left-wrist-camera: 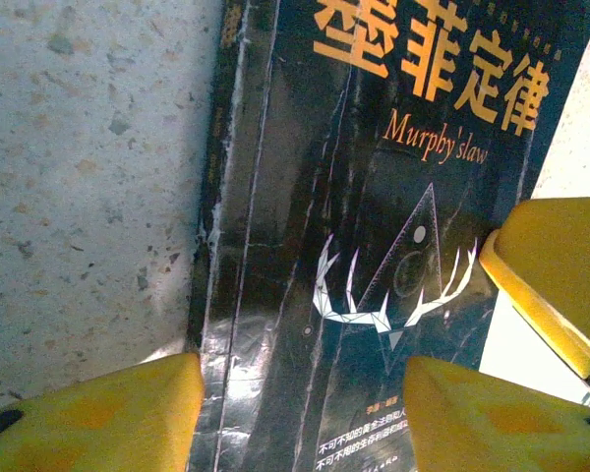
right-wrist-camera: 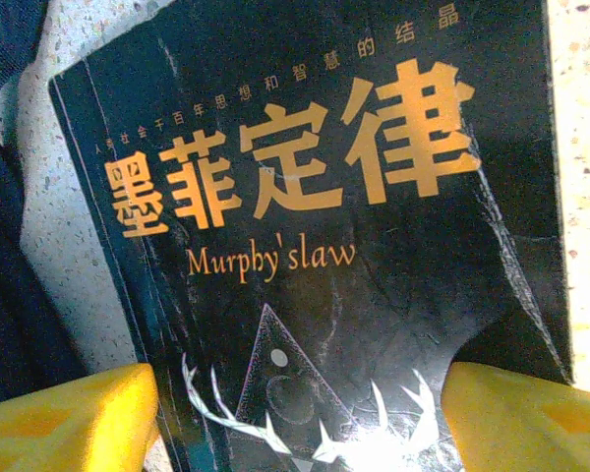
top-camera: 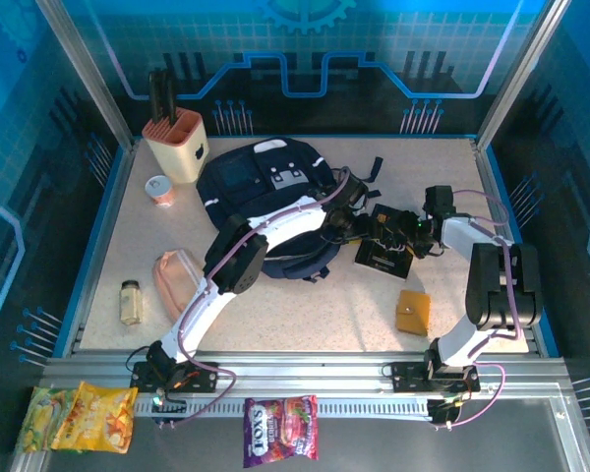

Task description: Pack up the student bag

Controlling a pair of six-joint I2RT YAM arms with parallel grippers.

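The student bag [top-camera: 261,187] lies flat at mid-counter, toward the back wall. A black book [top-camera: 382,258] titled "Murphy's law" rests just beside its right edge. In front of the book the counter [top-camera: 305,315] is bare as far as a yellow wallet [top-camera: 412,312] near the front rail. The left pincer [left-wrist-camera: 300,423] and the right pincer [right-wrist-camera: 295,423] both hang over the book's cover, fingers spread and pinching nothing. The bag lies just to their left.
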